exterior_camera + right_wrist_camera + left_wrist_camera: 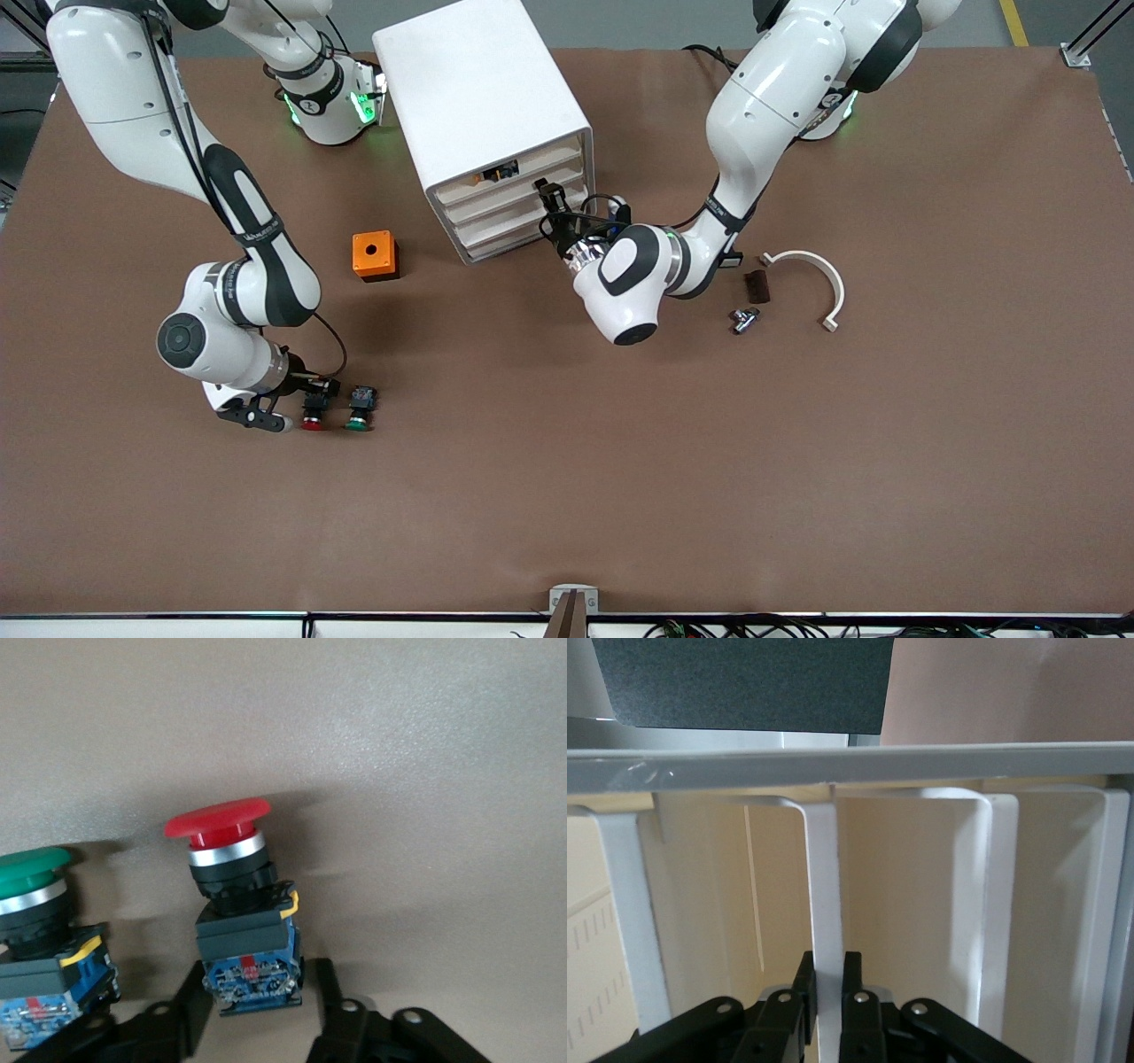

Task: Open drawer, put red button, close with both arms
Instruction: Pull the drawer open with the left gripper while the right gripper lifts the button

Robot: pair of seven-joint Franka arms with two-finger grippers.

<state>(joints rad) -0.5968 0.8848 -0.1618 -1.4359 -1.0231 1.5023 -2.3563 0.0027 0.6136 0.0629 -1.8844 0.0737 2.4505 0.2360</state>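
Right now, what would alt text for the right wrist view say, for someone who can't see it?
A red button lies on the brown table between the open black fingers of the right gripper. A green button lies beside it.

A plain brown table (567, 496) lies under everything. The red button (232, 904) has a red cap, silver collar, black body and bluish end with a yellow clip. The button beside it (31, 921) is green-capped. The box (374, 255) is orange, the cabinet (483, 106) white.
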